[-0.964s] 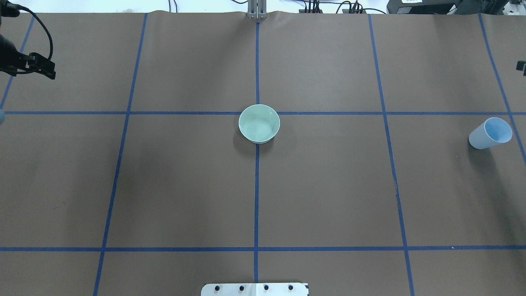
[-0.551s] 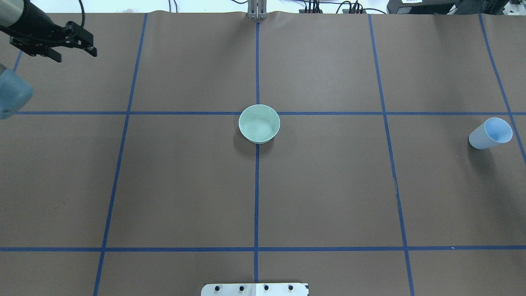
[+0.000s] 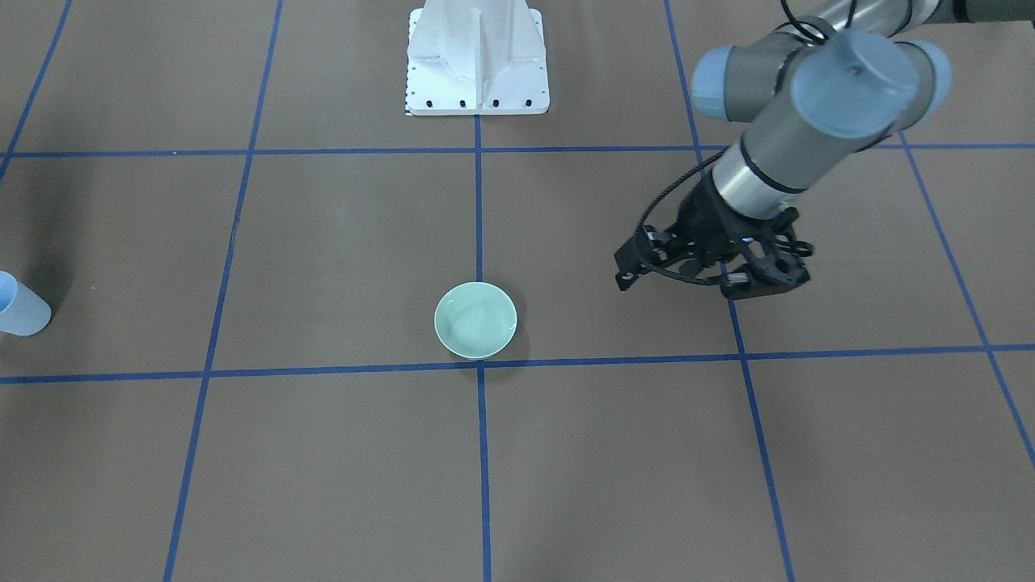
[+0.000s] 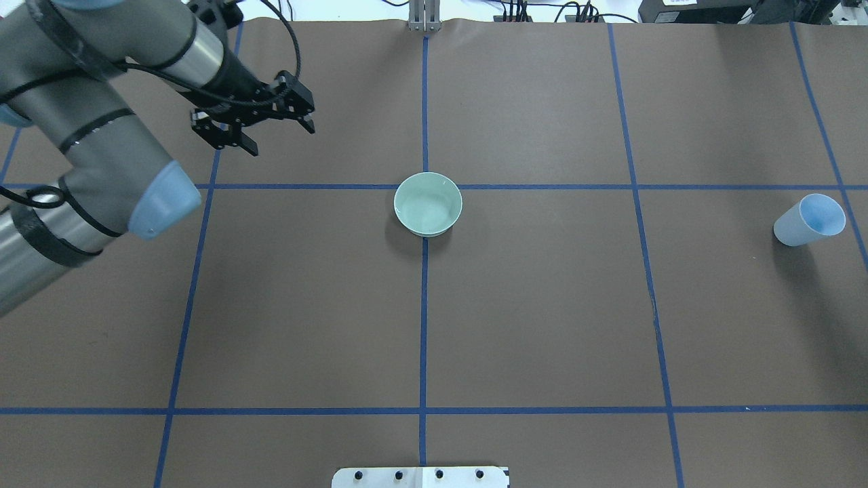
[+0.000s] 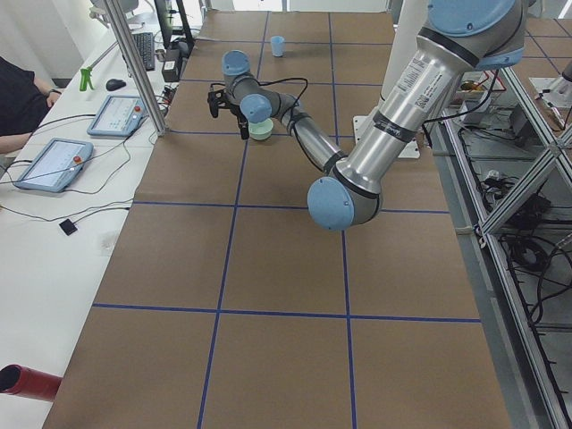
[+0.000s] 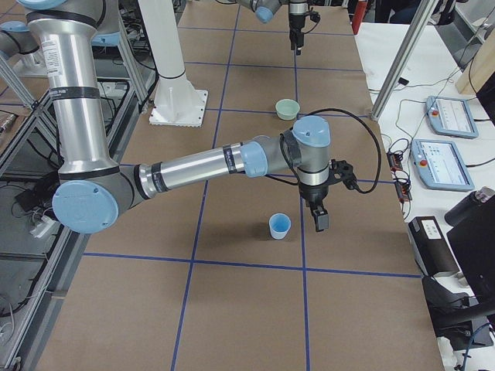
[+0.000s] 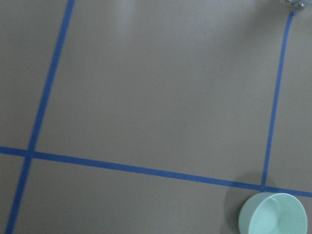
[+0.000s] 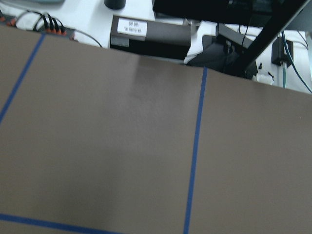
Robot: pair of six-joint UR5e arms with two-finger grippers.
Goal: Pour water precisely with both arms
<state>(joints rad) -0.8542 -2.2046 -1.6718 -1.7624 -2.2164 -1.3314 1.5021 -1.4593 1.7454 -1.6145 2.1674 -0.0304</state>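
Observation:
A pale green bowl (image 4: 428, 203) stands at the table's centre; it also shows in the front view (image 3: 475, 320) and the left wrist view (image 7: 273, 214). A light-blue cup (image 4: 810, 219) stands upright at the far right (image 6: 279, 226). I cannot make out the water in either. My left gripper (image 4: 281, 135) is open and empty, hovering left of and beyond the bowl (image 3: 695, 284). My right gripper (image 6: 320, 219) shows only in the exterior right view, close beside the cup; it is open.
The white pedestal (image 3: 477, 56) stands at the robot's side of the table. Blue tape lines grid the brown table cover (image 4: 542, 305). An aluminium post (image 4: 424, 17) stands at the far edge. Tablets (image 6: 452, 116) lie on the side bench.
My left arm has swung in from the overhead view's left edge toward the right, nearer the bowl, still open. The bowl and cup have not moved.

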